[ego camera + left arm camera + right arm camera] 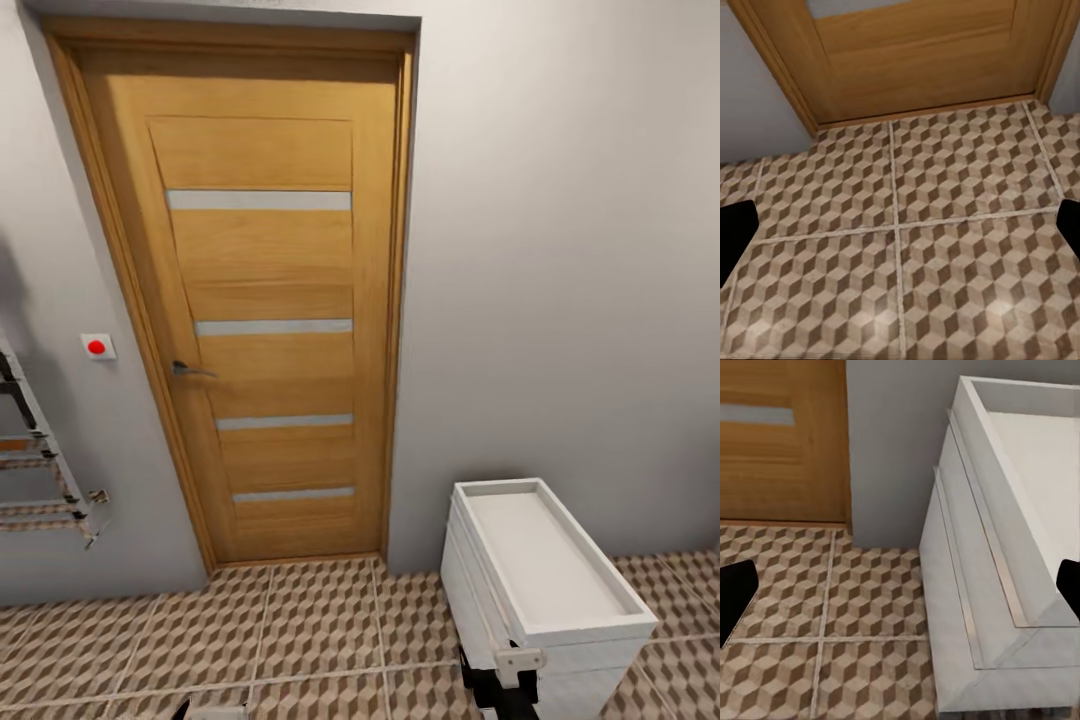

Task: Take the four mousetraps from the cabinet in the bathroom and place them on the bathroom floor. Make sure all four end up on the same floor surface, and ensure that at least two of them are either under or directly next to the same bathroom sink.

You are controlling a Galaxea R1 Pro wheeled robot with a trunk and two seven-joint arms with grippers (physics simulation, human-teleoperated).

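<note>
at 12 o'clock: closed wooden door (265, 320); white unit (545, 580) at 4. both grippers spread wide, empty, over bathroom floor (945, 225). robot prob. in transit; can't tell where mousetraps, cabinet are.

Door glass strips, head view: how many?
4. All are horizontal frosted strips on the wooden door, stacked top to bottom: the first near the top, the second about handle height, the third below it, the fourth lowest. None looks hidden.
</note>
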